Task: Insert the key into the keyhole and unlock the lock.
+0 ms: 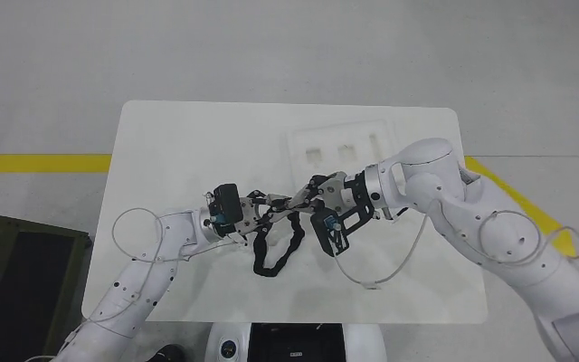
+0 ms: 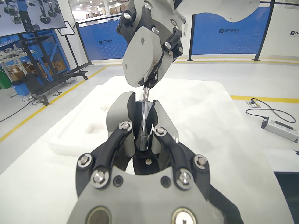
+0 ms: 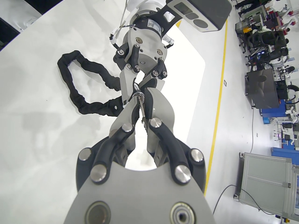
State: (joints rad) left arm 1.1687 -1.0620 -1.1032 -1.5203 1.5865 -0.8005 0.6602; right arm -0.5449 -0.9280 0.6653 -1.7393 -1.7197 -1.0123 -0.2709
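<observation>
Top view: both arms meet over the middle of the white table (image 1: 181, 136). The left gripper (image 1: 261, 215) and right gripper (image 1: 303, 201) sit nose to nose, and the lock's black sleeved chain (image 1: 288, 252) droops in a loop below them. A white foam tray (image 1: 348, 149) lies on the table beyond. From up here I find the key too small to tell.

Left wrist view: the left gripper (image 2: 143, 108) is clamped on the lock (image 2: 144, 127), a chrome cylinder, with 2 fingers pressing its sides. The key (image 2: 146, 93) runs as a thin shaft from the right gripper's (image 2: 148, 82) closed tips into the cylinder's far end.

Right wrist view: I see the right gripper (image 3: 141, 101) pinching the key (image 3: 141, 108) between nearly closed fingers, blade tip at the lock face (image 3: 139, 95). The chain (image 3: 77, 87) hangs off to one side.
</observation>
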